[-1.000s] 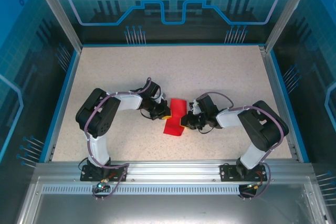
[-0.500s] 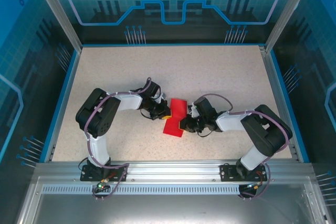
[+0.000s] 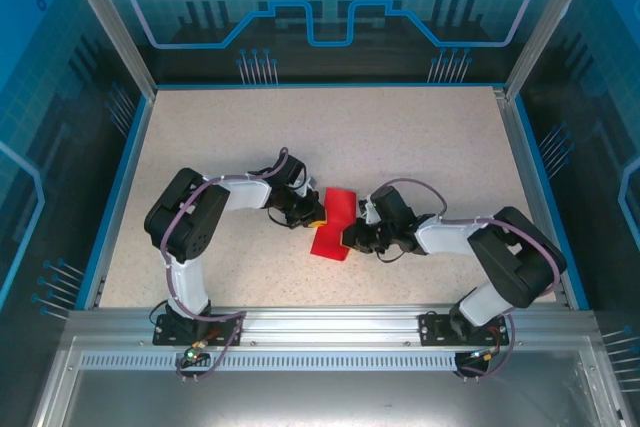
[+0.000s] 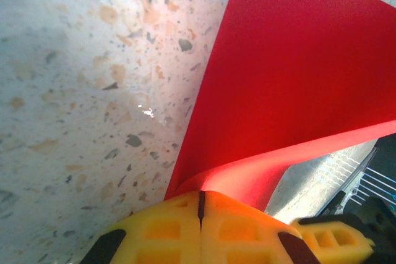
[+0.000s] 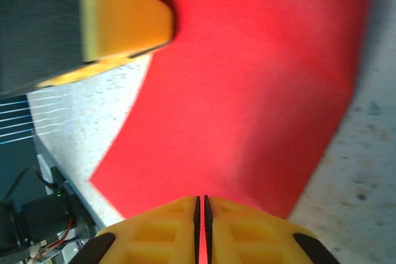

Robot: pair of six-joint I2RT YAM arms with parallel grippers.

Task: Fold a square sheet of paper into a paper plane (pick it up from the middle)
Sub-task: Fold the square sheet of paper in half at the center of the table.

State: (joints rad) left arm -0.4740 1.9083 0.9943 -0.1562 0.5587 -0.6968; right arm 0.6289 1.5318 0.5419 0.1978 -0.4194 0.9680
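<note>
Red and thin, the square sheet of paper [image 3: 333,225] lies just below the middle of the frame on the speckled table [image 3: 400,137]. Nearest, the right gripper [image 3: 350,238] has its jaws slightly open over the sheet's right edge. Slightly farther, the left gripper [image 3: 314,215] is clamped on the opposite edge. Gripped from the left side only, the paper curls upward, probably to set a crease. Only the pads and the table bear it.

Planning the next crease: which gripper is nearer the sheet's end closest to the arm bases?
Right. The right gripper is over the red sheet at its right edge by that near end; the left gripper grips the left edge farther up, around the middle.
</note>
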